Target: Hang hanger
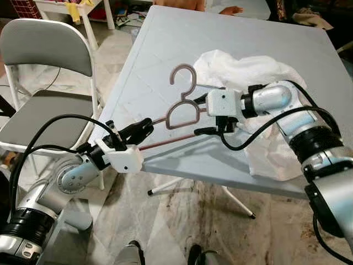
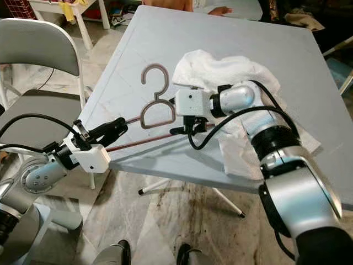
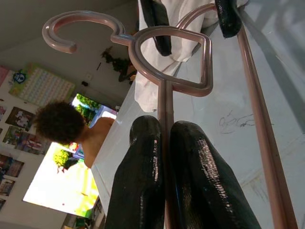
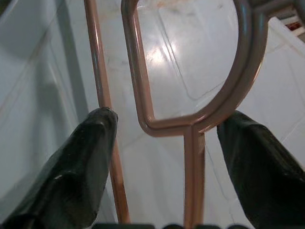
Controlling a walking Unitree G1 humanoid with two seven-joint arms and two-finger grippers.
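One copper-pink hanger (image 1: pixel 183 105) held over the near-left part of the grey worktop (image 1: pixel 165 44), beside one white cloth (image 1: pixel 248 72). Left gripper (image 1: pixel 144 128): two fingers (image 3: pixel 143 176) clamped on a hanger rod. Right gripper (image 1: pixel 199 115): two fingers (image 4: pixel 71 176) spread wide, straddling the hanger rods. One folding chair (image 1: pixel 47 83) at far left.

1 hanger (image 1: pixel 182 105), 1 table (image 1: pixel 160 49), 1 chair (image 1: pixel 44 49), 1 cloth (image 1: pixel 248 69).

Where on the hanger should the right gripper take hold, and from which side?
Probably the thin shoulder rod just under the loop of the hanger, approached from the table's right side. The right gripper already straddles that rod, fingers open; the left gripper pinches the opposite shoulder rod, close to the loop.
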